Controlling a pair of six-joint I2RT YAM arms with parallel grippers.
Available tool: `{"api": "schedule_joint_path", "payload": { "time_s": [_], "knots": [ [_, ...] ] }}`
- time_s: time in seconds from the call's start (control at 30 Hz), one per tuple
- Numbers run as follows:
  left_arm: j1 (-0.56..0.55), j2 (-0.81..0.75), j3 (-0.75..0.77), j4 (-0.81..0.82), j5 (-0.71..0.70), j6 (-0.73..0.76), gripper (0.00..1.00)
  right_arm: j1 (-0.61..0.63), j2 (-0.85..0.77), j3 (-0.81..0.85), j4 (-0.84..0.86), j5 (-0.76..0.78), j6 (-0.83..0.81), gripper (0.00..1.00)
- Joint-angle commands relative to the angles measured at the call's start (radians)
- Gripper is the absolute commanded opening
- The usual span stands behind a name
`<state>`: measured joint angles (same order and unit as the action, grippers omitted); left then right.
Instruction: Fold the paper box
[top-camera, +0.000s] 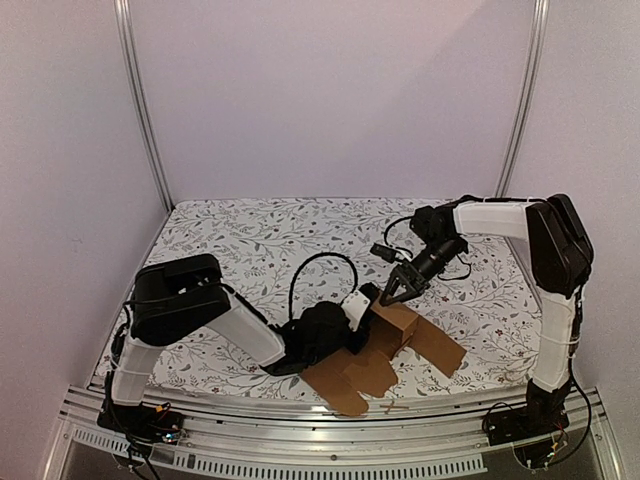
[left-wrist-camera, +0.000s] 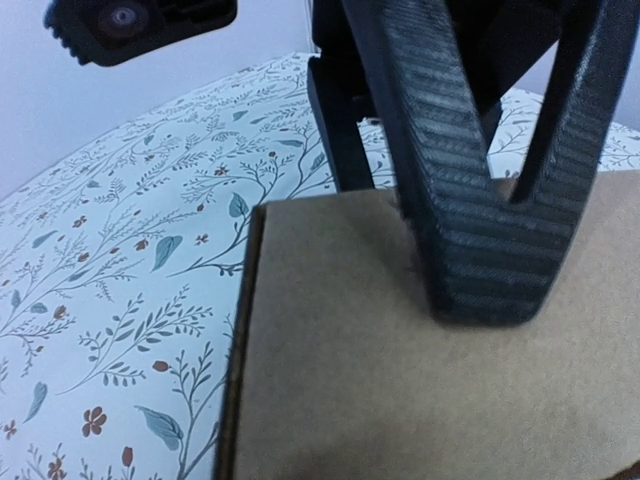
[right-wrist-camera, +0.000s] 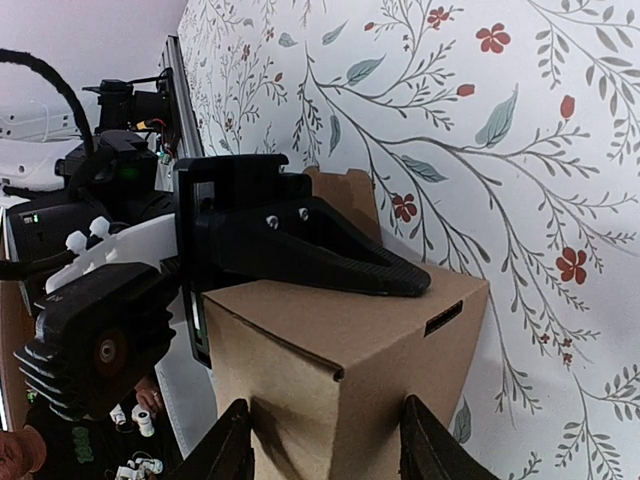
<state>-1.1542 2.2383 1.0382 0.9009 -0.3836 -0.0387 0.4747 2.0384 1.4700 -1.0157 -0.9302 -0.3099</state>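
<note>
The paper box (top-camera: 397, 325) sits close to the near edge of the worktop (top-camera: 250, 240), a little right of its middle. It is partly raised into a small carton, with two flaps (top-camera: 440, 345) lying flat on the flowered cloth toward the near and right edges. It looks like thin brown card: light, stiff along its panels, willing to bend only at the creases, and likely to slide on the cloth or spring open if released. The best holds seem to be panel edges and flap tips, not the hollow walls, which would probably dent. The left gripper (left-wrist-camera: 490, 285) has its fingers drawn together at the tips and pressed flat on the top panel, with no card visible between them. The right gripper (top-camera: 395, 296) hangs over the far side of the carton with its fingers (right-wrist-camera: 430, 445) spread to either side of a corner; whether they touch it I cannot tell. The two grippers crowd the same small carton, so each obstructs the other. The left arm's black cable (top-camera: 320, 262) loops just behind, and the metal rail (top-camera: 300, 440) runs along the near edge.
</note>
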Motion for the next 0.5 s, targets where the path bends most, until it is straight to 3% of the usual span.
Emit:
{"api": "schedule_joint_path", "payload": {
  "time_s": [0.0, 0.13, 0.47],
  "knots": [
    [-0.002, 0.029, 0.045, 0.009, -0.022, -0.006, 0.15, 0.019, 0.071, 0.003, -0.035, 0.004, -0.015, 0.48],
    [-0.007, 0.026, 0.055, 0.015, -0.007, -0.003, 0.22, 0.019, 0.072, 0.004, -0.037, 0.013, -0.014, 0.47],
    [-0.007, 0.029, 0.053, 0.001, -0.028, -0.001, 0.1, 0.018, 0.073, 0.004, -0.043, 0.006, -0.015, 0.47]
  ]
}}
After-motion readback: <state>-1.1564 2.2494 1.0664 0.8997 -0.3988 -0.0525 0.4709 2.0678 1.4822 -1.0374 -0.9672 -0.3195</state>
